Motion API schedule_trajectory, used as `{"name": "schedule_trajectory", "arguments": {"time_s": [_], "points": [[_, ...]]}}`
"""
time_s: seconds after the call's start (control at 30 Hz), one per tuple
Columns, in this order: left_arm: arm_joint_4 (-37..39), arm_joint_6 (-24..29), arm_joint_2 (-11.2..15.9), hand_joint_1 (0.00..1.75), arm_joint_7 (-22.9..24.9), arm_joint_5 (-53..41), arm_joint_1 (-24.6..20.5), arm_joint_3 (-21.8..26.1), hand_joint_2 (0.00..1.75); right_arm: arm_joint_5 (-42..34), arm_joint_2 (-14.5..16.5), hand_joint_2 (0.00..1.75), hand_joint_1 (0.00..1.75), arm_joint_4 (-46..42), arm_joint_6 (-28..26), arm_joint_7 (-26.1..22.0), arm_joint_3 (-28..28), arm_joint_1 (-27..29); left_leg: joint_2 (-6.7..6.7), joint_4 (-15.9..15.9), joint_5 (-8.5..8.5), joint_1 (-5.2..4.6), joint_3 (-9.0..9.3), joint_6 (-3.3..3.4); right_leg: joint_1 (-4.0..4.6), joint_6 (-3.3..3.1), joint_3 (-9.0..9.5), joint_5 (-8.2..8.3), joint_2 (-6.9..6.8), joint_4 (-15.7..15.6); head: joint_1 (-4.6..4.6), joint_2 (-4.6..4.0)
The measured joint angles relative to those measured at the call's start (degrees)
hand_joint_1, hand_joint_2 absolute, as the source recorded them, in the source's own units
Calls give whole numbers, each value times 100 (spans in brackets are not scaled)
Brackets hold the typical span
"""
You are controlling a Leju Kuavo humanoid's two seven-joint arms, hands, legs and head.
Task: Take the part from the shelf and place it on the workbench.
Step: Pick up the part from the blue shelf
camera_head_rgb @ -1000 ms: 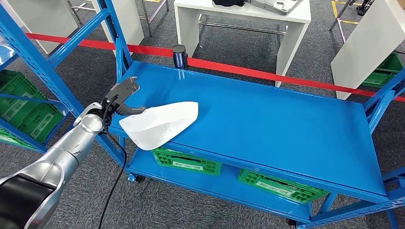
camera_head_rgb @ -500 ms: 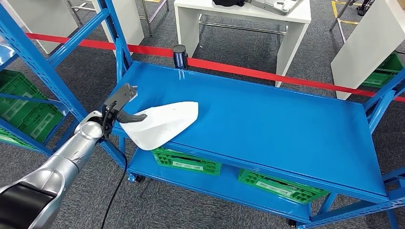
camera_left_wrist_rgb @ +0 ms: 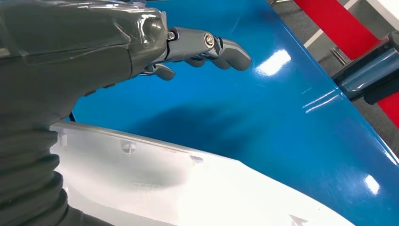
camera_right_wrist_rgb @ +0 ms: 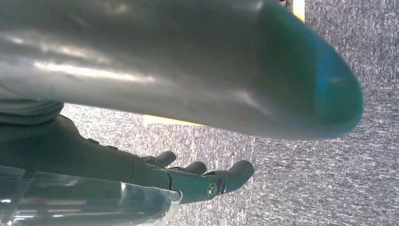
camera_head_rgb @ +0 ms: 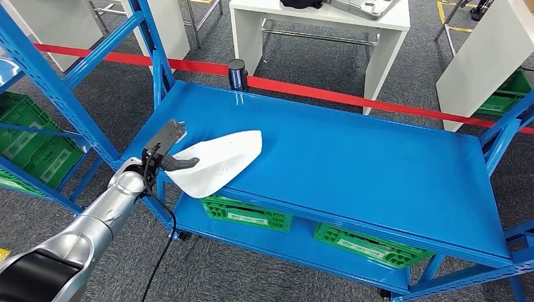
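The white plastic part (camera_head_rgb: pixel 220 160) lies on the blue shelf top (camera_head_rgb: pixel 352 151) at its near left corner, its lower end overhanging the front edge. My left hand (camera_head_rgb: pixel 167 146) is at that end of the part; the thumb lies across the part's rim. In the left wrist view the fingers (camera_left_wrist_rgb: pixel 221 47) stretch out straight above the blue surface, clear of the part (camera_left_wrist_rgb: pixel 211 193), gripping nothing. My right hand (camera_right_wrist_rgb: pixel 188 179) hangs over grey carpet, its fingers loosely apart and holding nothing.
Green crates (camera_head_rgb: pixel 245 214) (camera_head_rgb: pixel 371 245) sit on the lower shelf. A blue rack upright (camera_head_rgb: pixel 56 82) and a green crate (camera_head_rgb: pixel 31 148) stand to the left. Behind the shelf run red tape (camera_head_rgb: pixel 352 97), a black post (camera_head_rgb: pixel 237 74) and a white table (camera_head_rgb: pixel 315 19).
My left hand has slid down and back toward the shelf's front edge along the part's end. The part has shifted slightly.
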Motion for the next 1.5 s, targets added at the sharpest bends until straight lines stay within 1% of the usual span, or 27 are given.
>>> {"name": "schedule_trajectory", "arguments": {"time_s": [0.03, 0.13, 0.17, 0.27, 0.37, 0.53, 1.07, 1.2, 1.33, 1.5], "points": [[-24, 9, -1, 3, 16, -20, 17, 8, 175, -7, 0, 0, 0, 0, 5, -4, 14, 0, 0, 0, 0, 0, 0, 0, 0, 0, 0, 0, 0, 0, 0, 0], [-76, 17, 4, 124, 96, -44, 63, 38, 175, -49, 0, 0, 0, 0, 17, -5, 65, 0, 0, 0, 0, 0, 0, 0, 0, 0, 0, 0, 0, 0, 0, 0], [-84, 16, 9, 159, 137, -43, 79, 52, 175, -71, 0, 0, 0, 0, 16, -5, 81, 0, 0, 0, 0, 0, 0, 0, 0, 0, 0, 0, 0, 0, 0, 0], [-85, 4, 43, 154, 283, -41, 125, 108, 175, -121, -1, 0, 0, 0, 4, -4, 110, 1, 0, 0, 0, 0, 0, 0, 0, 0, 0, 0, 0, 0, 1, 0], [-71, 8, 113, 162, 387, -24, 165, 168, 175, -144, -2, 0, 0, 0, -13, 4, 134, 3, 0, 0, 0, 0, 0, 0, 0, 0, 0, 0, 0, 0, 0, 0], [-24, 14, 215, 174, 414, 8, 242, 287, 175, -176, -2, 0, 0, 0, -17, 24, 164, 2, 1, 0, 0, 1, 0, 0, 1, 0, 0, 0, 0, 0, 0, 0], [18, -23, 286, 175, 410, 42, 325, 428, 175, -201, 0, 0, 0, 0, -17, 30, 245, 0, 0, -1, 0, 0, -1, 0, 0, 0, 0, 0, 0, 0, 0, 0], [44, -108, 287, 175, 369, 75, 321, 434, 175, -230, 0, 0, 0, 0, -17, 30, 257, 0, 0, -1, 0, 0, -1, 0, 0, 0, -1, -1, 0, 0, 0, 0], [57, -243, 290, 175, 188, 114, 322, 439, 175, -251, 2, 0, 0, 0, 3, 30, 274, 1, 0, -1, 0, 0, -1, 0, 0, 0, -1, -1, 0, 0, 1, 0], [3, -197, 298, 175, -2, 129, 328, 493, 175, -303, 17, 0, 0, 0, 10, 21, 281, 3, 0, 0, 0, 0, 0, 0, 0, 0, -1, 0, 0, 0, 0, 0]]}}
